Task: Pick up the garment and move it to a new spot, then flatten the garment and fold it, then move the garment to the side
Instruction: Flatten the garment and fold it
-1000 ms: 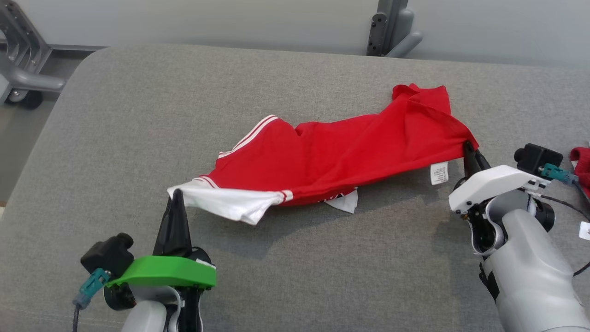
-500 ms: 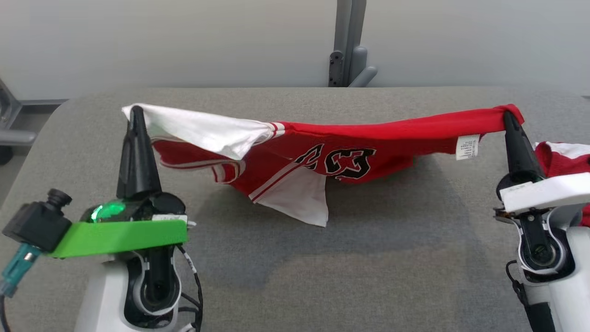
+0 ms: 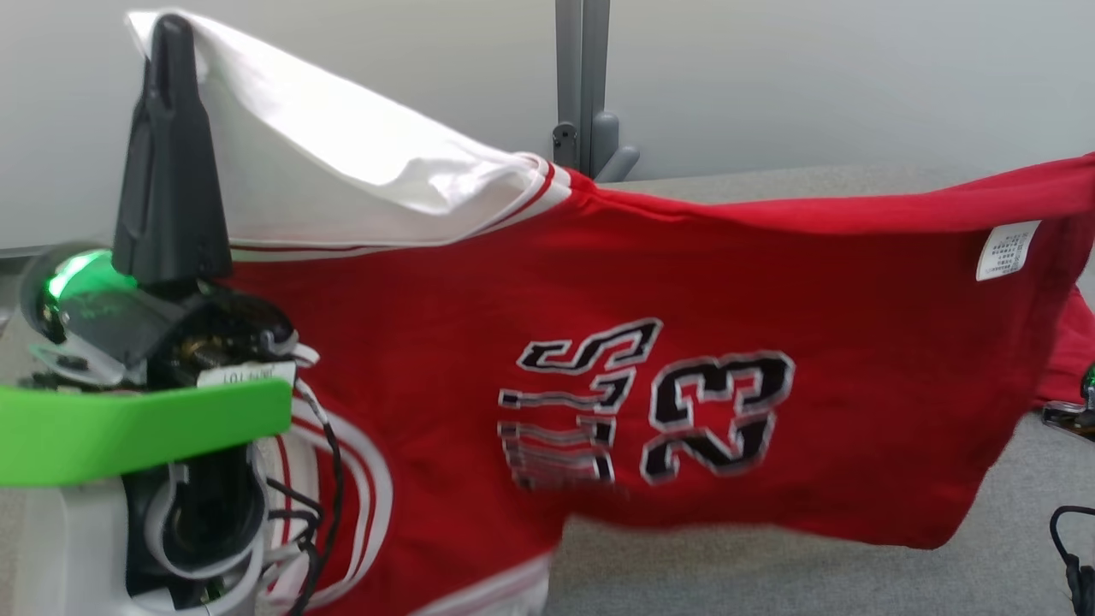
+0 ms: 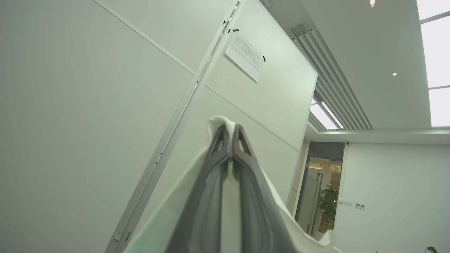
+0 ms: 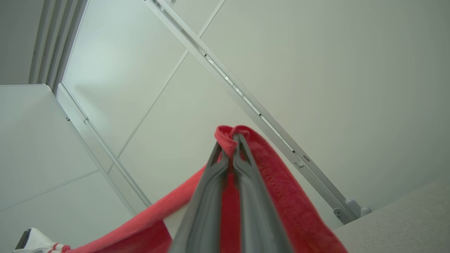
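Garment (image 3: pixel 684 282): red jersey, black numerals with white outline that read sideways, white sleeve (image 3: pixel 342 171) with thin red stripes at the seam, white curved stripes low on the left, small white care label (image 3: pixel 1008 250) near the upper right corner. Slight motion blur.

It is off the table (image 3: pixel 770 573), hanging in the air like a curtain over the table's middle, and it hides the left part of the far edge. The hem hangs free above the grey top on the right side; on the left it runs out of the bottom of the head view, so contact there cannot be told.

Left gripper (image 3: pixel 168 21): raised high at the head view's upper left, fingers straight up, clamped on the tip of the white sleeve. The left wrist view has the left gripper (image 4: pixel 230 128) pinching white cloth against the wall (image 4: pixel 88 105). A green bracket (image 3: pixel 128 432) sits below the fingers.

Right gripper (image 5: pixel 230 138): in its wrist view it is also tilted upward, fingers pressed together on a bunched red corner, with cloth draping down both sides.

The long axis runs left to right across the table, taut along the top edge between the two grips. The sleeve end is toward the robot's left, the label end toward its right. The left end is higher. A grey post (image 3: pixel 582 85) stands behind.
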